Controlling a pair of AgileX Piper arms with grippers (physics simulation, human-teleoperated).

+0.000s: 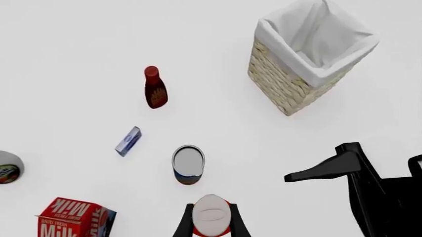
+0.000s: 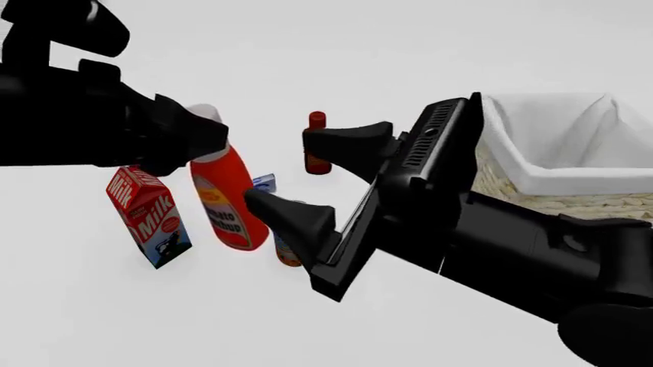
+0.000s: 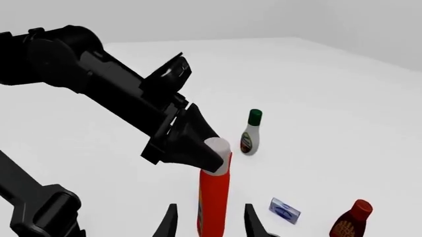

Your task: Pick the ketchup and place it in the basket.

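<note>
The ketchup (image 2: 226, 202), a red-orange bottle with a white cap, hangs tilted from my left gripper (image 2: 209, 131), which is shut on it just below the cap. In the left wrist view the cap (image 1: 211, 213) sits between the two fingers. My right gripper (image 2: 277, 168) is open just right of the bottle. In the right wrist view its fingers (image 3: 254, 223) flank the ketchup (image 3: 214, 197) without touching it. The basket (image 2: 571, 180), wicker with white lining, stands at the right, behind the right arm.
A milk carton (image 2: 148, 214) stands left of the ketchup. A can (image 1: 188, 163), a small blue box (image 1: 128, 140) and a dark-red bottle (image 1: 155, 89) lie beyond it. A white bottle with a green cap (image 3: 250, 133) stands farther left.
</note>
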